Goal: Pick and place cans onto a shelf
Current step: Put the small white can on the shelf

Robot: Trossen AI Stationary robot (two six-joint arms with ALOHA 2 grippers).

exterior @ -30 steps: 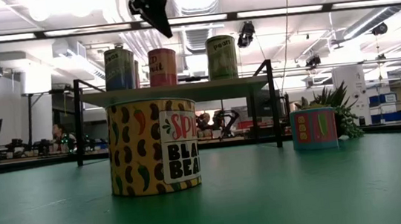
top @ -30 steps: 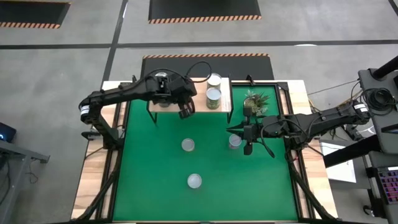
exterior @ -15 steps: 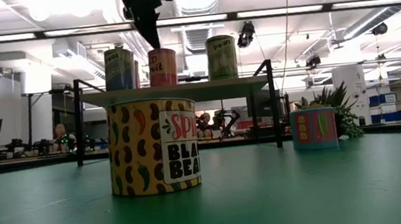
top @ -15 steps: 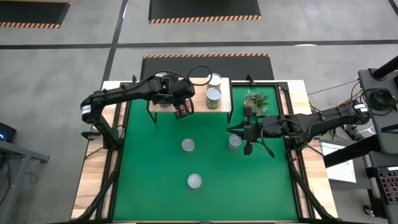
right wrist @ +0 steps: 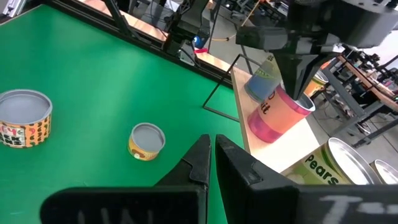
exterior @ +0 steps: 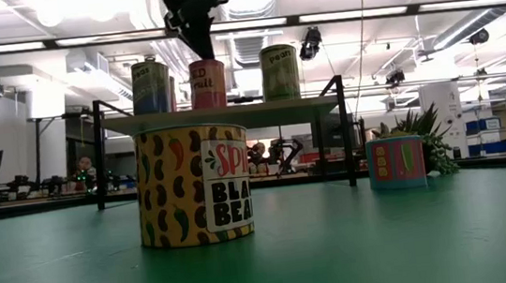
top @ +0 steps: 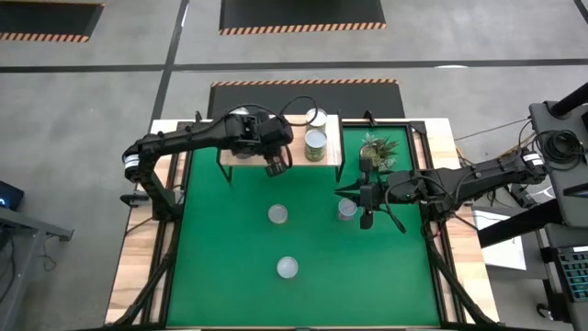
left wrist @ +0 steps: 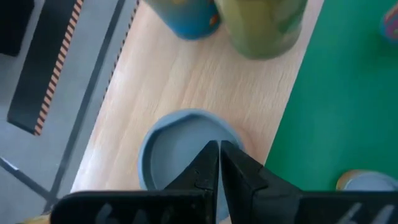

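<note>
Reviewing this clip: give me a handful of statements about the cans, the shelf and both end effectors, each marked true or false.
1. Three cans stand on the shelf: a blue can, a pink can and a green can. True.
2. The left end effector is spread wide around the pink can. False: it is shut, its tip right over the can's silver top.
3. Three cans stand on the green table. True.
4. The right end effector grips a can. False: it is shut on nothing, beside a can near the plant.
5. The plant stands on the shelf. False: it is on the table, to the shelf's right.
</note>
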